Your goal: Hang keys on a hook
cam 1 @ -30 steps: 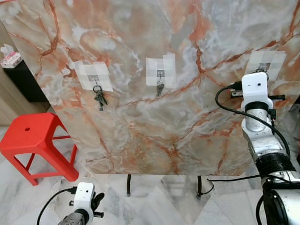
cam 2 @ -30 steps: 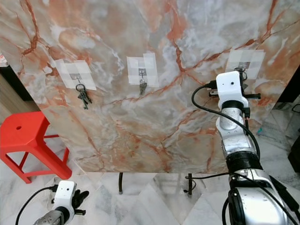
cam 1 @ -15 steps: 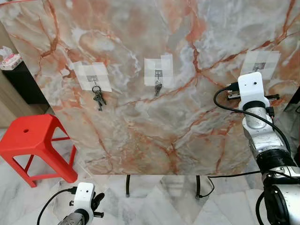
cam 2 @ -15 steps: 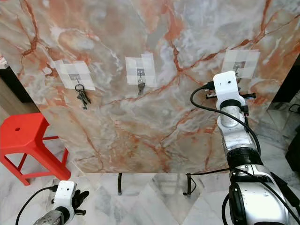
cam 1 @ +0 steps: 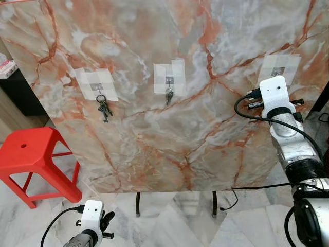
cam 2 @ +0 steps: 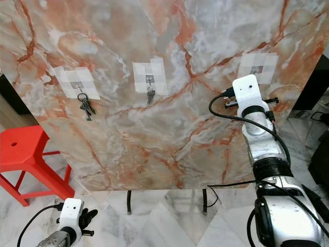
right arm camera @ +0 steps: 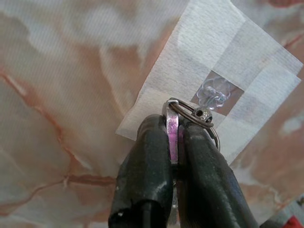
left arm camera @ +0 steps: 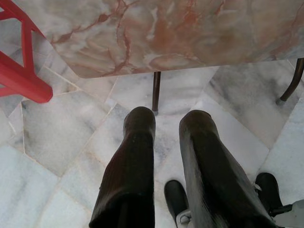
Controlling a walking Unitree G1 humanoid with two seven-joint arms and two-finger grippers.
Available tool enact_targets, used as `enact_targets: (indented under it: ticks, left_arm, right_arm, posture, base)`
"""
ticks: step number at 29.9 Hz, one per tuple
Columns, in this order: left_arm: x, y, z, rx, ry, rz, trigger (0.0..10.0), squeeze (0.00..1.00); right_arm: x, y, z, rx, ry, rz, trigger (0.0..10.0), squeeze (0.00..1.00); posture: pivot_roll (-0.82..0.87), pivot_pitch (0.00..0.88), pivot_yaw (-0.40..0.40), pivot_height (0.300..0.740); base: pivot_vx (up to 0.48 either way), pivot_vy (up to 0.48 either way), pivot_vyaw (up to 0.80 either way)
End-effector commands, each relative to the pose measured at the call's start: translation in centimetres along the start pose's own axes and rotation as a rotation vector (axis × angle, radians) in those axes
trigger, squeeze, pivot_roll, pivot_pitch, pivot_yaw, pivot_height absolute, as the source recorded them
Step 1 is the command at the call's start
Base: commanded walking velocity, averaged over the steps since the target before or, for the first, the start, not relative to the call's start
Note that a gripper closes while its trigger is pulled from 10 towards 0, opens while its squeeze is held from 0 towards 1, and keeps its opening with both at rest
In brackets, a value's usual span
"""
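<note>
Pinching a silver key [right arm camera: 171, 135], right hand [right arm camera: 174, 128] clamped, ring by clear hook [right arm camera: 212, 95]

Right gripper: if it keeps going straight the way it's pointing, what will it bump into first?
Probably the clear hook taped onto the marble board. The right gripper is pinching a key whose ring sits just short of that hook, with white tape and board right behind. Exact depth is hard to judge.
</note>
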State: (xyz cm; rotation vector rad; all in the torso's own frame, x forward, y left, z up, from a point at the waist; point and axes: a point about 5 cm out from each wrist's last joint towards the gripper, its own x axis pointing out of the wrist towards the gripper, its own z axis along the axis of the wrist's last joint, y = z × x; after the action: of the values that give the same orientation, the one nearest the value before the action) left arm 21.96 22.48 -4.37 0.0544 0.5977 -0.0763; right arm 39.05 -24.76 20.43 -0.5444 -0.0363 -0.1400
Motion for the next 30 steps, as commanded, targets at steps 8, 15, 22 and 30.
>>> enact_targets:
  ticks: [8, 15, 22, 30]
  left_arm:
    - [-0.3, 0.3, -0.2, 0.025, 0.005, -0.014, 10.0, 0.0]
    - [-0.3, 0.3, -0.4, 0.025, 0.004, -0.02, 10.0, 0.0]
    - [-0.4, 0.2, -0.5, 0.03, 0.009, -0.026, 10.0, 0.0]
    - [-0.3, 0.1, -0.3, 0.034, 0.006, -0.031, 10.0, 0.0]
  right_arm:
    - [0.3, -1.6, 2.1, -0.056, -0.1, 0.019, 10.0, 0.0]
    - [-1.5, 0.1, -0.7, 0.074, -0.015, -0.079, 10.0, 0.0]
    - [-6.2, 3.1, -6.3, 0.365, 0.214, -0.303, 10.0, 0.0]
    - [-7.4, 4.3, -6.2, 0.645, 0.229, -0.469, 10.0, 0.0]
  posture:
    - [0.09, 0.064, 0.047, 0.74]
    - [0.1, 0.066, 0.045, 0.74]
    - [0.09, 0.066, 0.048, 0.74]
    - [0.09, 0.059, 0.051, 0.74]
  base:
    - [0.0, 0.0, 0.0]
    - [0.0, 0.0, 0.0]
    - [0.0, 0.0, 0.0]
    - [0.0, 0.0, 0.0]
